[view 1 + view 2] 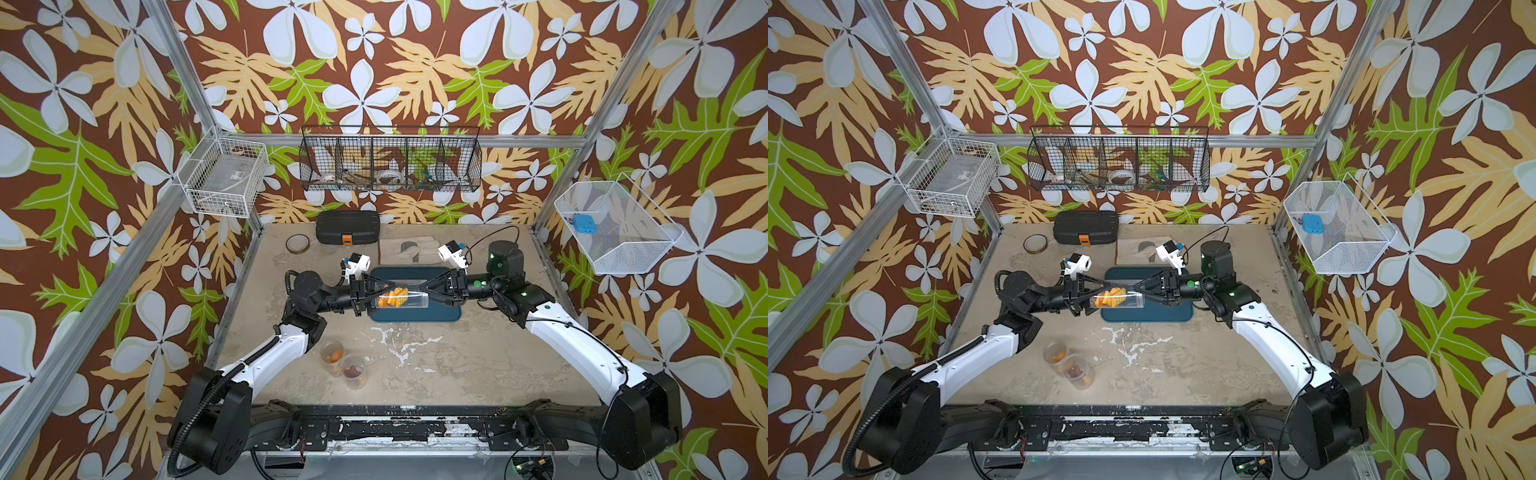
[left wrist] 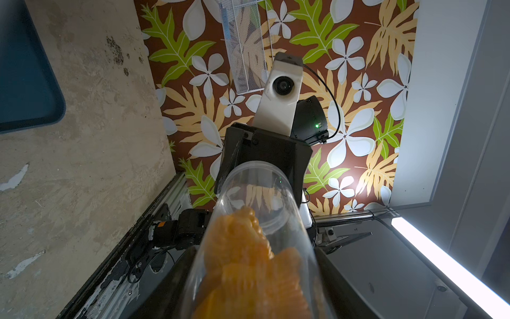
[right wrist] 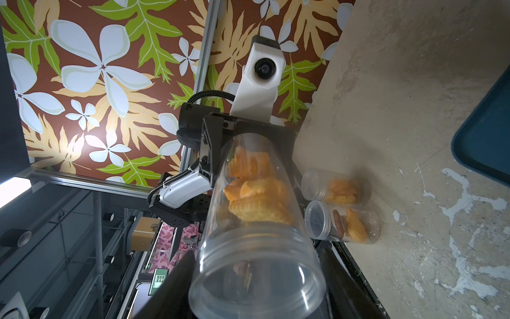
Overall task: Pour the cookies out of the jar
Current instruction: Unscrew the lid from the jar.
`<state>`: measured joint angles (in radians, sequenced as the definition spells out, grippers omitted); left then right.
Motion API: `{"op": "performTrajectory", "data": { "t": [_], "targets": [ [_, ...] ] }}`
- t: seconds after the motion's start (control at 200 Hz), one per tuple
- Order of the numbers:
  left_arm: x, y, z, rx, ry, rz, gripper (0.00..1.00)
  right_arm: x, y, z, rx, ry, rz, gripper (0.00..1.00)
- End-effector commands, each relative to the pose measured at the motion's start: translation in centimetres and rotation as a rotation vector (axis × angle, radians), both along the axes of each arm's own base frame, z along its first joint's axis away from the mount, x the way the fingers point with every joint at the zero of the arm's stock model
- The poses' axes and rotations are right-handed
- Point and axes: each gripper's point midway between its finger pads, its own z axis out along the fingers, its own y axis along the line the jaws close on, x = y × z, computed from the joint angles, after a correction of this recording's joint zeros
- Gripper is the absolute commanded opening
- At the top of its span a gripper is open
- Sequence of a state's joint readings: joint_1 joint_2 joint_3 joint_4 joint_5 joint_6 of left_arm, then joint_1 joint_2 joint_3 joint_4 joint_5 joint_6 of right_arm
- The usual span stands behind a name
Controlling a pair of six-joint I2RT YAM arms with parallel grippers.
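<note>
A clear plastic jar (image 1: pixel 401 297) (image 1: pixel 1119 300) lies level in the air above the blue tray (image 1: pixel 440 318), held from both ends. Orange-yellow cookies (image 1: pixel 392 298) (image 3: pixel 254 190) are piled in its left half. My left gripper (image 1: pixel 383 293) (image 2: pixel 254 290) is shut on that cookie-filled end, its dark fingers (image 2: pixel 168 279) flanking the wall. My right gripper (image 1: pixel 419 291) (image 3: pixel 256 287) is shut on the other end, where the threaded mouth has no lid. In the left wrist view the cookies (image 2: pixel 242 262) press against the jar (image 2: pixel 256 198).
Two small clear jars (image 1: pixel 332 357) (image 1: pixel 353 370) holding more biscuits lie near the front left of the table (image 1: pixel 478 365), and they also show in the right wrist view as jars (image 3: pixel 331 187). A black case (image 1: pixel 348 226), a tape roll (image 1: pixel 297 244) and a glove (image 1: pixel 401 249) sit at the back.
</note>
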<state>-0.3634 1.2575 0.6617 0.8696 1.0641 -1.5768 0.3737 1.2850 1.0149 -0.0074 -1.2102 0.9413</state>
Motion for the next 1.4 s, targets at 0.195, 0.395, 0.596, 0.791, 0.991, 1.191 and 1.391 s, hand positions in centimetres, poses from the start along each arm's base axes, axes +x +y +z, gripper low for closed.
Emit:
{"op": "performTrajectory", "data": {
  "t": [0.195,0.395,0.596,0.791,0.991,1.191,1.391],
  "targets": [
    [0.5,0.5,1.8,-0.069,0.013,0.034,0.52,-0.3,-0.1,0.4,-0.008,-0.108,0.021,0.54],
    [0.7,0.8,2.1,-0.133,0.105,0.041,0.49,0.6,-0.3,-0.1,-0.064,-0.315,0.007,0.53],
    [0.5,1.0,2.0,-0.161,0.174,0.038,0.49,1.3,-0.5,-0.3,-0.100,-0.487,-0.015,0.47],
    [0.3,1.1,1.5,-0.160,0.207,0.035,0.49,1.3,-0.4,-0.7,-0.094,-0.593,0.001,0.44],
    [0.2,1.0,0.7,-0.151,0.240,0.032,0.49,0.2,0.5,-1.7,-0.123,-0.698,0.051,0.45],
    [0.2,0.9,0.6,-0.141,0.238,0.027,0.49,0.3,0.3,-1.6,-0.158,-0.779,0.020,0.60],
    [0.5,0.7,0.3,-0.106,0.205,0.030,0.48,2.4,0.5,-0.4,-0.188,-0.625,-0.041,0.82]
  ]
}}
